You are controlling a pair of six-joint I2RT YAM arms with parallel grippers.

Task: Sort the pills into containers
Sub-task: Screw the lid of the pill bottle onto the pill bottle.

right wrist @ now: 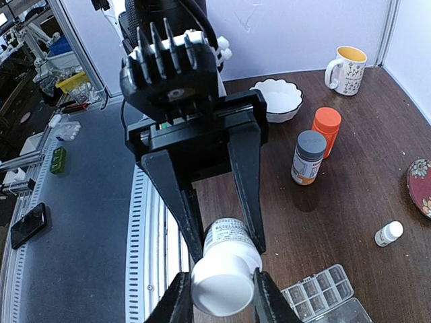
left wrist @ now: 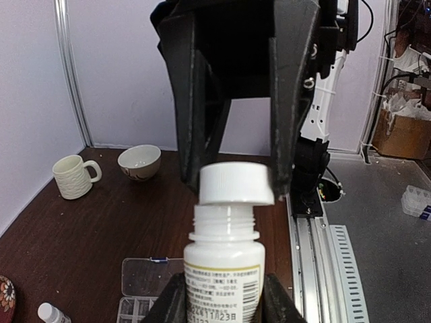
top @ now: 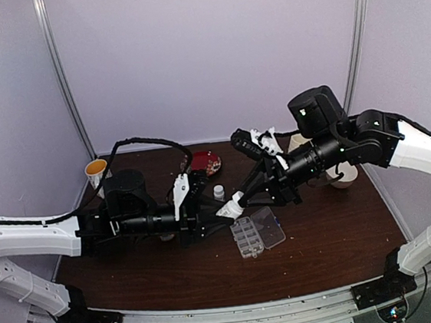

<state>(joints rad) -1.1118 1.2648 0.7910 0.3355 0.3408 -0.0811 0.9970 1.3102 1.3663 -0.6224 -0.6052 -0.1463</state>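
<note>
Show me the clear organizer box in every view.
Top external: organizer box at table centre, lid open.
Left wrist: bottom edge, left of centre.
Right wrist: bottom right corner.
Shared landmark: small white bottle, nearby in all three.

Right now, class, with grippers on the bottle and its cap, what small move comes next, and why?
Probably the right gripper lifts the cap clear: it sits askew above the bared threads while the left gripper holds the bottle.

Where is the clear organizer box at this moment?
In the top view the organizer box lies open on the table, near the centre and slightly right, just nearer the arm bases than the held white bottle.
</note>
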